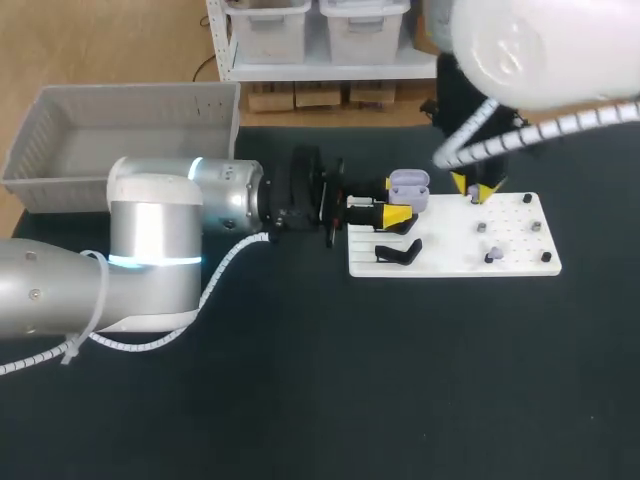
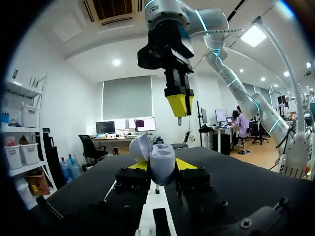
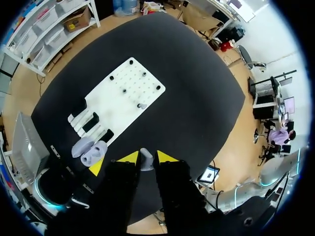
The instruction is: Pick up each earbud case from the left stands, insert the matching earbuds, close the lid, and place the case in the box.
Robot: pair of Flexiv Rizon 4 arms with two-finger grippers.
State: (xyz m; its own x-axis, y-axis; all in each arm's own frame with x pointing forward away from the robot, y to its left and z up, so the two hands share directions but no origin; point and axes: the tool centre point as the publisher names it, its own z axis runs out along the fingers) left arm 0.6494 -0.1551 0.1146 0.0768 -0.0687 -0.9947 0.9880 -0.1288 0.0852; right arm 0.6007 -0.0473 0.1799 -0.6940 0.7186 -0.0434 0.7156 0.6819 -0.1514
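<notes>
The left arm point(image 1: 150, 235) comes in from the left and lies nearly level over the dark desk point(image 1: 300, 400), its wrist pointing toward the pegboard. The right arm point(image 1: 540, 45) comes down from the far right corner, its forearm steep and its fingers pointing straight down.

A grey box point(image 1: 60, 165) stands at the far left of the desk, well apart from both tools. Ahead of the left arm lies a white pegboard point(image 1: 520, 262). Black stands point(image 1: 400, 252) sit at its left end, and a few dark pegs point(image 1: 537, 227) and one small earbud point(image 1: 490, 257) are scattered over its right half.

The left tool point(image 2: 161, 166) pinches the earbud case point(image 1: 408, 185) between its yellow tips, one tip on each side. It holds the case off the stands, by the pegboard's far left corner. The case is lavender and rounded, and its lid is swung open and tilted to one side.

The right tool point(image 3: 147, 157) is pressed on a small lavender earbud point(image 3: 145, 161) held between its tips. It hangs over the pegboard's far edge. From the left wrist it shows above and just beyond the open case, not touching it.
</notes>
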